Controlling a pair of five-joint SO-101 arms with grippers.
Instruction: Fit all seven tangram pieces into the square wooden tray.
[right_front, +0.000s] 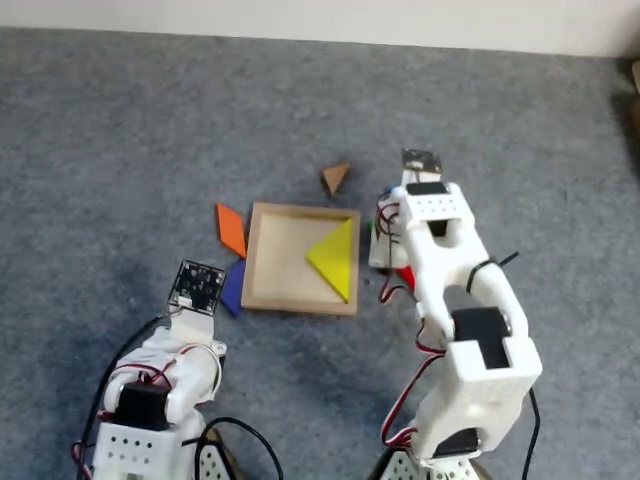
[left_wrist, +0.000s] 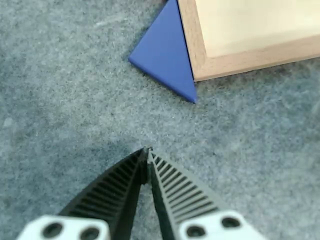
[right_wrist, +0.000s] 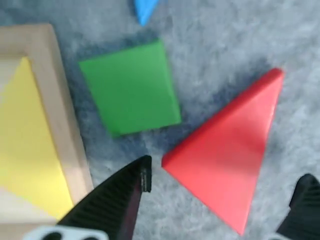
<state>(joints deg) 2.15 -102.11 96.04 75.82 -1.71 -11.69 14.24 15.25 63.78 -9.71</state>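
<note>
The square wooden tray (right_front: 262, 262) holds a yellow triangle (right_front: 337, 258). An orange parallelogram (right_front: 231, 230) and a blue triangle (right_front: 233, 288) lie against its left side, and a brown triangle (right_front: 335, 177) lies beyond it. My left gripper (left_wrist: 147, 152) is shut and empty, hovering over carpet just short of the blue triangle (left_wrist: 167, 55) and the tray corner (left_wrist: 220, 62). My right gripper (right_wrist: 225, 179) is open and low, straddling a red triangle (right_wrist: 225, 155). A green square (right_wrist: 131, 87) lies beside it, between the red piece and the tray rim (right_wrist: 62, 125).
A small light-blue piece (right_wrist: 145, 7) lies past the green square. Grey carpet covers the whole work surface, with open room beyond and to the left of the tray. The right arm (right_front: 440, 250) hides the pieces to the right of the tray in the high view.
</note>
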